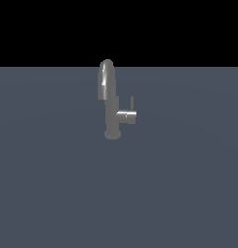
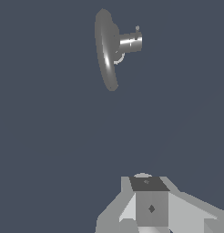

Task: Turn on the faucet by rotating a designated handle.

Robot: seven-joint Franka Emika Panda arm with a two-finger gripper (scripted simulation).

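Grey faucet (image 1: 110, 104) on dark floor, handle (image 1: 132, 103) upright on its right; gripper (image 2: 150, 207) well apart, jaw state unclear

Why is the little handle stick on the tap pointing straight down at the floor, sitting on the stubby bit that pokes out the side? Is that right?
Not quite. The handle points straight up, not down. The exterior view shows it rising from the end of the stubby cylinder that pokes out of the faucet on that view's right. The rest is right.
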